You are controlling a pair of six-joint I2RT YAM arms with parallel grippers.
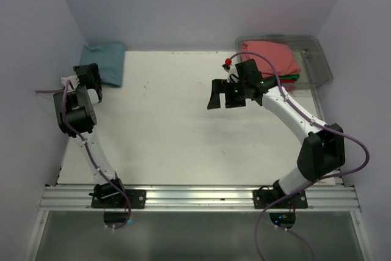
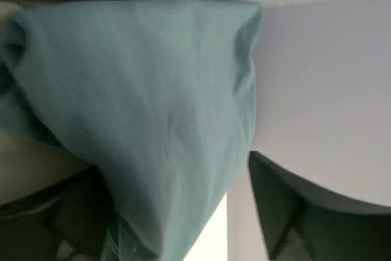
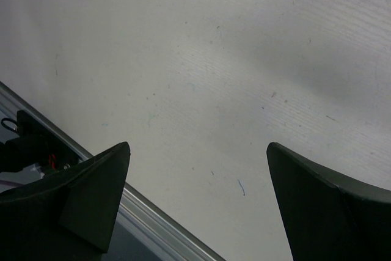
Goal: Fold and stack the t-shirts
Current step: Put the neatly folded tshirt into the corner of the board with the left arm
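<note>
The folded blue t-shirt (image 1: 107, 62) lies at the far-left corner of the surface (image 1: 183, 126). The left hand (image 1: 91, 84) is spread apart around its edge (cloth loose between). The right hand (image 1: 223, 97) is also apart and holds nothing. Judged step: first t-shirt stacked. The next move calls for fetching the pink t-shirt (image 1: 269, 53) from the bin (image 1: 321, 59) at the far-right corner.

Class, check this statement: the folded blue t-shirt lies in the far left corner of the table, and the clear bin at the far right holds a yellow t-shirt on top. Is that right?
Not quite. The top t-shirt in the clear bin is salmon-pink, not yellow, as the top external view shows. The folded blue t-shirt does lie in the far left corner of the table.
</note>
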